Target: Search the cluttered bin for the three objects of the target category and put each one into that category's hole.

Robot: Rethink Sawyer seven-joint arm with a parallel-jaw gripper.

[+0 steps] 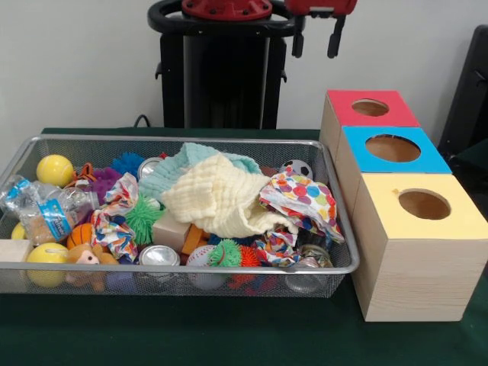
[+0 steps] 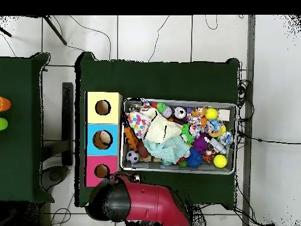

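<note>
Front view. You have the silver wire-mesh bin (image 1: 335, 191) on the green-covered desk (image 1: 229, 335), packed full. Contents you can pick out:
- a pale yellow muslin cloth (image 1: 217, 200) heaped at the middle, lying over a mint-green cloth (image 1: 183, 164);
- a polka-dot cloth (image 1: 305, 200) draped at the right end, just below a small black-and-white soccer ball (image 1: 297, 167);
- a yellow plastic ball (image 1: 55, 170) at the far left corner, and a second yellow ball (image 1: 47, 255) against the near wall;
- a crumpled clear plastic bottle with a blue label (image 1: 42, 210) on the left;
- a green spiky rubber ball (image 1: 142, 217), a silver can top (image 1: 159, 256) and a plain wooden block (image 1: 169, 230) near the front.

Beside the bin on the right stand three wooden boxes in a row, each with a round hole in its lid: the red-topped box (image 1: 370, 108) farthest back, the blue-topped box (image 1: 393, 149) in the middle, the yellow-topped box (image 1: 423, 206) nearest. The three touch one another.

The hand (image 1: 317, 34) hangs at the top edge, high above the desk and well apart from the bin, its two black fingers spread apart and gripping nothing.

Overhead view. You see the same bin (image 2: 176, 170) at centre, with the boxes lined along its left side: yellow (image 2: 103, 107), blue (image 2: 103, 139), red (image 2: 101, 170). The red arm (image 2: 150, 206) sits at the lower edge of the desk (image 2: 159, 76); you cannot make out the hand here.
</note>
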